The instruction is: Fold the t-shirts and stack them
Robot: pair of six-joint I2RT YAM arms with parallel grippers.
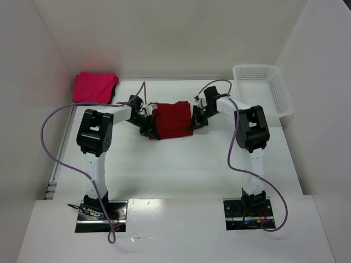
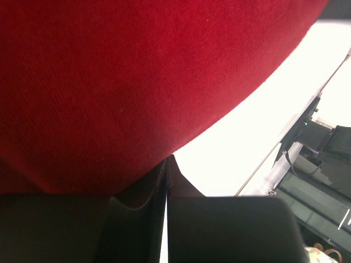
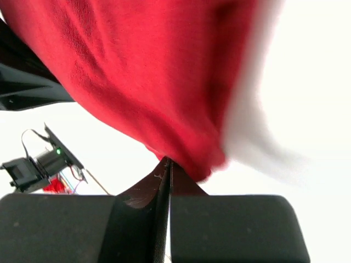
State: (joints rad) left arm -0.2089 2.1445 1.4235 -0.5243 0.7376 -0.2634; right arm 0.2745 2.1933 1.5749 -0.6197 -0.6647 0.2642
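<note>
Left jaws clamp one side of the crimson t-shirt (image 1: 171, 119); right jaws clamp the other.

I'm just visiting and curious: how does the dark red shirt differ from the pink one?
The crimson t-shirt is dark red; the pink t-shirt is bright magenta. The crimson t-shirt sits centrally, pinched by the left gripper and right gripper; the pink t-shirt lies untouched in the far-left corner. Both are folded.
</note>
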